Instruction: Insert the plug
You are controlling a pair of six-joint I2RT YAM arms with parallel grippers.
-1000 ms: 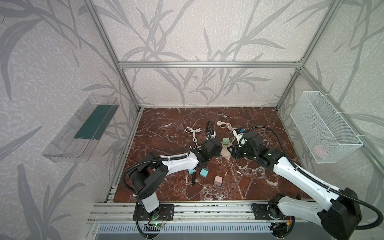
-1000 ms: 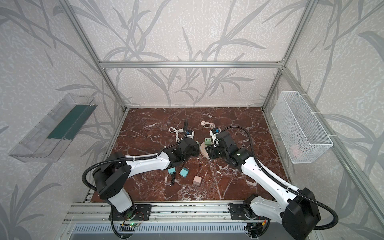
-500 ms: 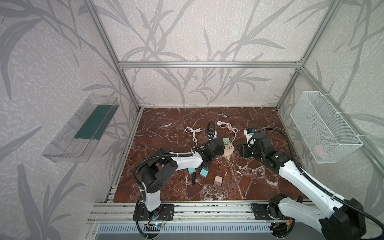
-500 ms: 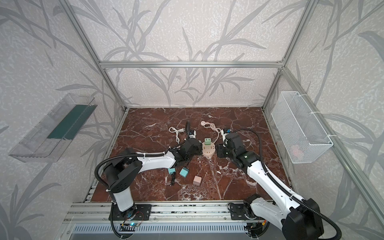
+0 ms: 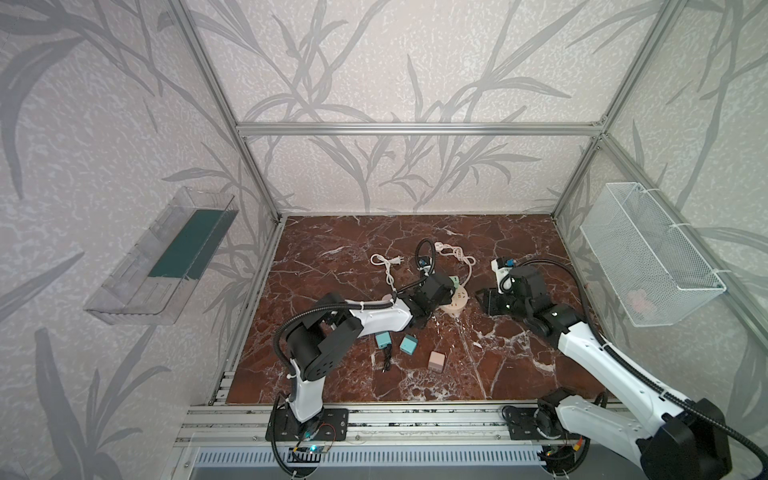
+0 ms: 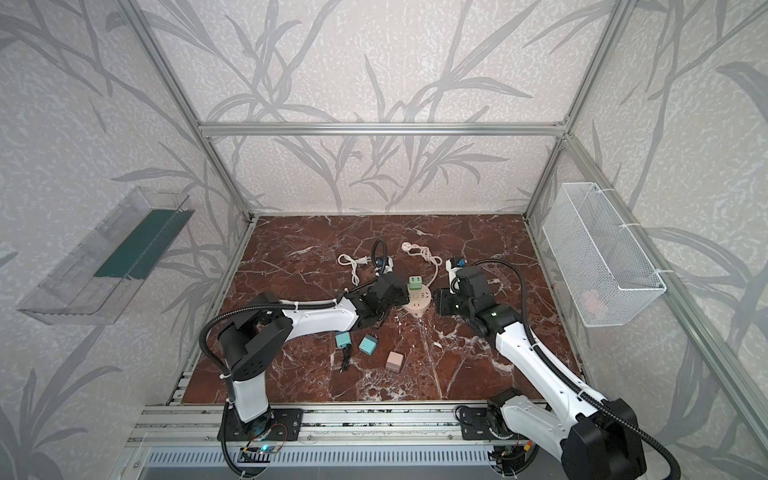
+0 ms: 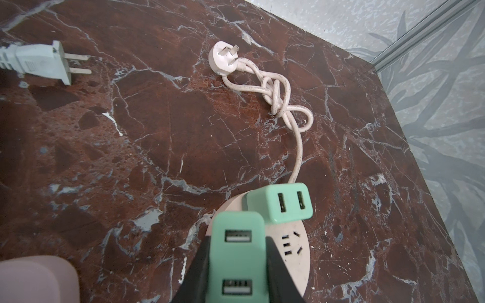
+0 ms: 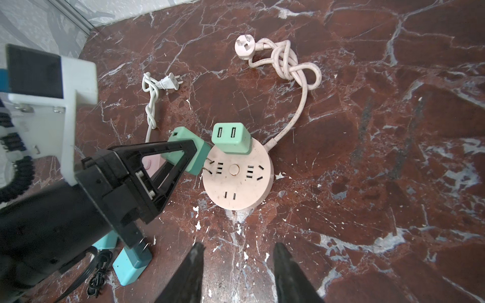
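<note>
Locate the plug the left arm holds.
Right wrist view: the mint-green USB charger plug, clamped between the fingers of the left gripper, hangs tilted, prongs at the round pink power strip's rim, beside the seated green charger, mid-table.

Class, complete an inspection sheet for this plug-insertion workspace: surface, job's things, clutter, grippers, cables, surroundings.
Surface: red-brown marble tabletop.
Job's things: round pink power strip; green charger plugged in upright; second green charger tilted, prongs at the strip's slots, not seated.
Clutter: two teal chargers and a pink cube charger near the front.
Grippers: left gripper shut on the second green charger; right gripper open, empty, short of the strip.
Cables: strip's pink cord knotted, its plug loose; white two-prong cord loose; black cable by a teal charger.
Surroundings: clear wall tray left; wire basket right, something pink inside.
</note>
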